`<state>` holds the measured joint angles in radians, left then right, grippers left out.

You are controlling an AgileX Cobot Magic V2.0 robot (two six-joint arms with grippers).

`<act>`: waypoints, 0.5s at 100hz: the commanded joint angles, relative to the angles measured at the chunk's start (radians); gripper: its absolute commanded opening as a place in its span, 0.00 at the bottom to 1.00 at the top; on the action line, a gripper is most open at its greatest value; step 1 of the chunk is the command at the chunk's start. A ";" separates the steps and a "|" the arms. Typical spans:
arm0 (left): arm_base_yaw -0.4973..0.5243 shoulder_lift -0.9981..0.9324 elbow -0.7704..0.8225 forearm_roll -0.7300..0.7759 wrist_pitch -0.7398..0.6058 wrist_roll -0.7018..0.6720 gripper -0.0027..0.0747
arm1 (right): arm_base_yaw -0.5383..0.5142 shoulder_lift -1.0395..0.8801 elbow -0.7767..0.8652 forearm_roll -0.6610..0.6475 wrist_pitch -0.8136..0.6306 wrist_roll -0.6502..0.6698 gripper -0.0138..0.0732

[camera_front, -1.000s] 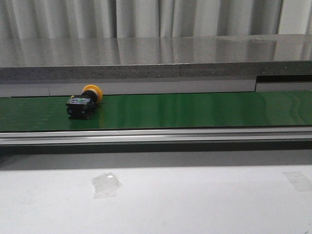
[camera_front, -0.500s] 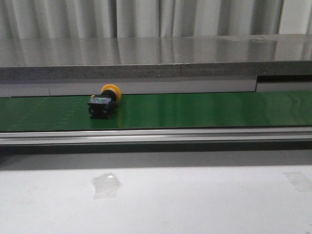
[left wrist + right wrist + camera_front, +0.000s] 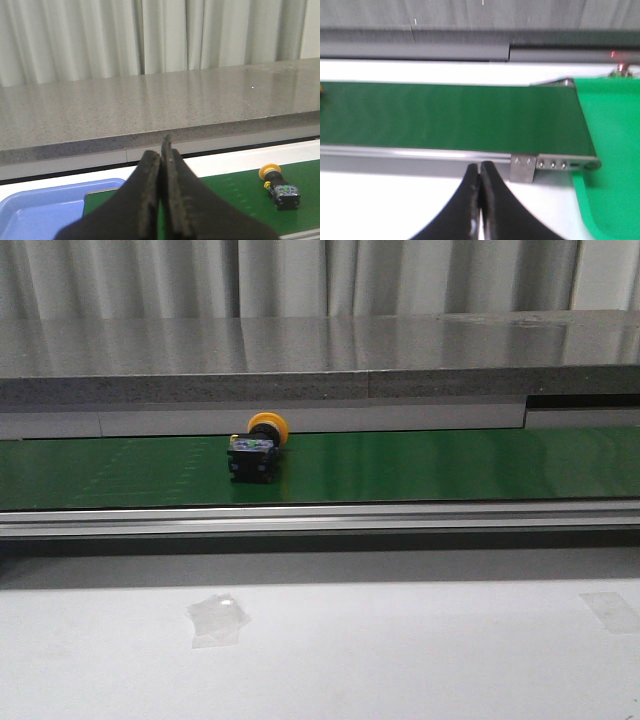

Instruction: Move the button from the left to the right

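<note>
Button on its side on green belt, well apart from both arms' fingers, left fingers clenched empty, right fingers clenched empty

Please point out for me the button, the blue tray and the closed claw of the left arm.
button (image 3: 254, 457): front view, on its black body, lying on the green belt.
blue tray (image 3: 40, 210): left wrist view, on its bare floor.
left claw (image 3: 161, 160): left wrist view, at the tips pressed together.
</note>
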<state>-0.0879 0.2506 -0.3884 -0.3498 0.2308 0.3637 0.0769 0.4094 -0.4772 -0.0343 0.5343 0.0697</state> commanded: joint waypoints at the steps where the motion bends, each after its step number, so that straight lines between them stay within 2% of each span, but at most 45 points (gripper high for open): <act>1: -0.004 0.008 -0.028 -0.014 -0.065 -0.001 0.01 | 0.000 0.115 -0.108 -0.012 0.024 -0.002 0.08; 24: -0.004 0.008 -0.028 -0.014 -0.065 -0.001 0.01 | 0.000 0.296 -0.221 0.034 0.065 -0.002 0.08; 50: -0.004 0.008 -0.028 -0.014 -0.065 -0.001 0.01 | 0.000 0.348 -0.228 0.067 0.054 -0.002 0.08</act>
<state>-0.0879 0.2506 -0.3884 -0.3498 0.2308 0.3637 0.0769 0.7519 -0.6697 0.0232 0.6509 0.0697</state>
